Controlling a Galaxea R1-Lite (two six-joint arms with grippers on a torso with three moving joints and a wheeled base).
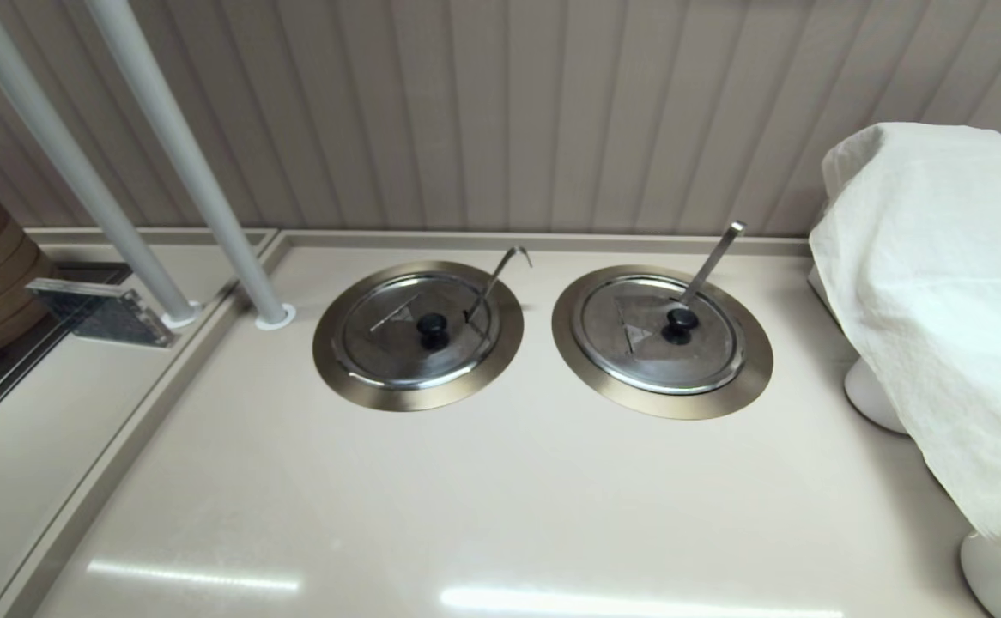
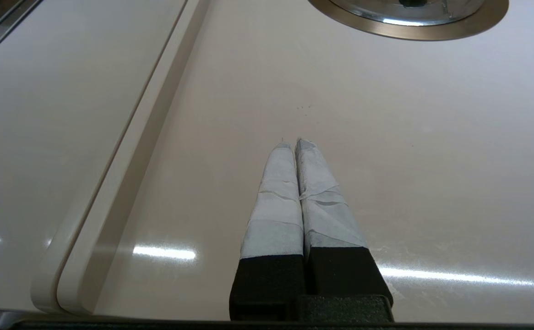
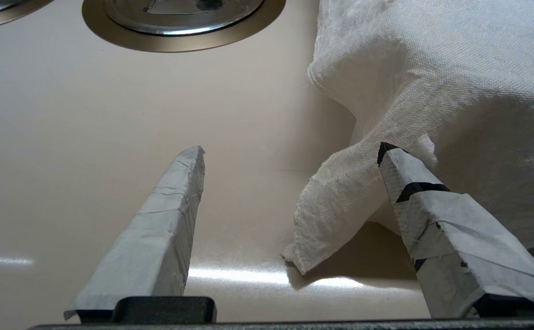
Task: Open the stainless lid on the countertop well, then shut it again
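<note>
The stainless lid [image 1: 415, 330], shiny with a black knob, sits closed in the countertop well [image 1: 335, 375], its hooked wire handle [image 1: 500, 273] poking out. The left gripper [image 2: 293, 143] hovers pinched together near it; the right gripper [image 3: 290, 153] is spread beside a white cloth [image 3: 432, 91].

Stainless lid [image 1: 419, 330] on countertop well [image 1: 329, 360], left.

Beige ribbed wall panelling [image 1: 500, 112], glossy cream countertop [image 1: 500, 498], streaked light reflections

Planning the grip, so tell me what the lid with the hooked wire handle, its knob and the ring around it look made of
The stainless lid: polished steel, mirror reflections. Its knob: matte black, likely plastic. The countertop well ring: brushed bronze-toned metal with a satin sheen.
</note>
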